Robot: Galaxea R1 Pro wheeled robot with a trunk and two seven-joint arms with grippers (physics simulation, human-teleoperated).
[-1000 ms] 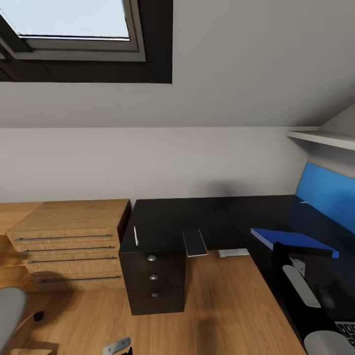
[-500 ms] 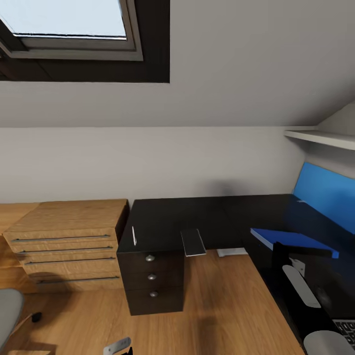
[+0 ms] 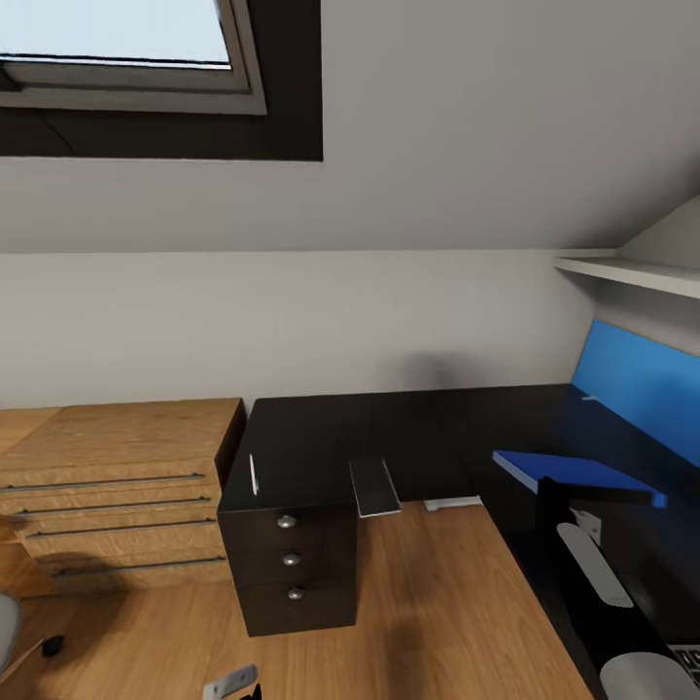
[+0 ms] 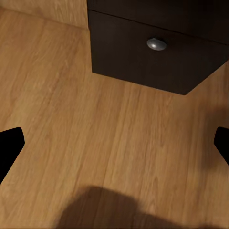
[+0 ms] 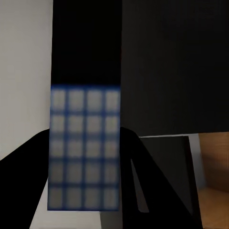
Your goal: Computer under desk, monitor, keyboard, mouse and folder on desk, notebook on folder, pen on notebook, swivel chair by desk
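1. Change noted: between the earlier head views and now, the whole picture has slid leftward. The dresser (image 3: 107,481) and the window are partly cut off at the edge. We read this as the camera turning right, not as any object moving.

2. Bench (image 3: 408,433): the pen (image 3: 253,474) lies on the top above the drawer unit (image 3: 290,564). The notebook (image 3: 374,486) rests at the front edge, overhanging slightly. The folder (image 3: 574,472) is held above the right-hand wing, below the blue wall panel (image 3: 632,384). The pen and notebook sit where they were relative to the bench.

3. Right gripper (image 5: 86,138): in the wrist view the folder's blurred checked side stands between its fingers (image 5: 143,167). We judge it clenched on the folder (image 5: 83,157).

4. Left gripper (image 4: 114,145): released, fingertips wide apart, over bare wooden floor (image 4: 71,119) near a drawer knob (image 4: 156,44).

5. Swivel chair (image 3: 6,622): a sliver at the frame edge.

6. Meaning: we judge the turn brings the robot round to the right-hand wing, to set down the folder. Notebook and pen are not yet stacked.
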